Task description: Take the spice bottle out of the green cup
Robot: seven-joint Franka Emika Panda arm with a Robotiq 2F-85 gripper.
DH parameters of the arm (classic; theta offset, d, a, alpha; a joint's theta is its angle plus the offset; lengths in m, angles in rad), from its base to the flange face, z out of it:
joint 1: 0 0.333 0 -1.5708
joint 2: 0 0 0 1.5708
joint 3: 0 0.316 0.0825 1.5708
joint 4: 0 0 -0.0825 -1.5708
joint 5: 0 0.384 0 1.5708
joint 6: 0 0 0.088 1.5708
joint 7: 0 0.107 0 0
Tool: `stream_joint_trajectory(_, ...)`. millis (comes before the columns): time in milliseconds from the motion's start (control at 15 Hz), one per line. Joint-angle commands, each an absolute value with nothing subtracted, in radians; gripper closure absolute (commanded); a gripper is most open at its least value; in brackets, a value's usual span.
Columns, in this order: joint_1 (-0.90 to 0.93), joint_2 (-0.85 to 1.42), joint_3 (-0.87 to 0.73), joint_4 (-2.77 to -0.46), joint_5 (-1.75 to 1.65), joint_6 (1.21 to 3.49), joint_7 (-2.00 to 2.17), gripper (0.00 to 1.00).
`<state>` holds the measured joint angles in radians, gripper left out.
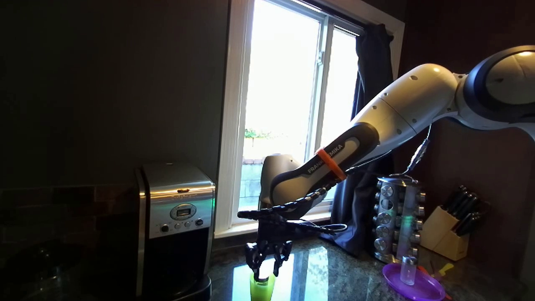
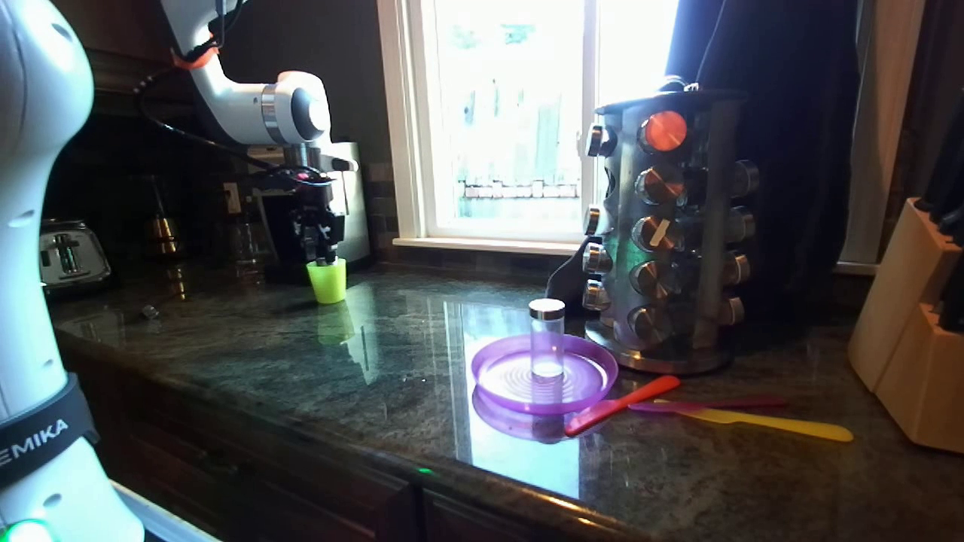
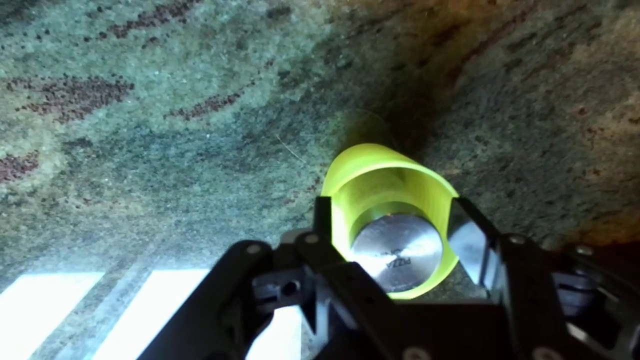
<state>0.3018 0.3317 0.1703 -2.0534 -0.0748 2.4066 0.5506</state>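
Observation:
The yellow-green cup (image 1: pixel 261 293) stands upright on the counter and also shows in an exterior view (image 2: pixel 327 286) and in the wrist view (image 3: pixel 362 156). A spice bottle with a round silver lid (image 3: pixel 398 252) stands inside it; the lid is marked PIZZA. The bottle's body is hidden by the cup. My gripper (image 3: pixel 390 220) is open above the cup, pointing down. Its fingers are on either side of the cup's mouth, with gaps between them and the lid. The gripper also shows in both exterior views (image 1: pixel 264 271) (image 2: pixel 324 258). Whether the fingers touch the rim is unclear.
A purple plate (image 2: pixel 489 391) holds another clear bottle with a silver lid (image 2: pixel 547 339). A spice rack (image 2: pixel 678 301) and a knife block (image 2: pixel 904 354) stand near it. Red and yellow plastic knives (image 2: pixel 798 425) lie beside the plate. A coffee maker (image 1: pixel 177 200) is close to the cup.

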Motion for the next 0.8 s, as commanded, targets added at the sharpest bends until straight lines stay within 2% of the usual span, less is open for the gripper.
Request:
stream_joint_trajectory(0,0.332,0.327,0.141,-2.068,-0.114,2.436,0.561,0.24)
stream_joint_trajectory(67,0.336,0.329,0.137,-2.067,-0.123,2.440,0.563,0.22)
stream_joint_trajectory(200,0.339,0.334,0.132,-2.063,-0.133,2.448,0.561,0.27)
stream_joint_trajectory(467,0.342,0.341,0.125,-2.061,-0.142,2.486,0.559,0.29)
stream_joint_trajectory(733,0.337,0.354,0.130,-2.059,-0.119,2.541,0.540,0.25)
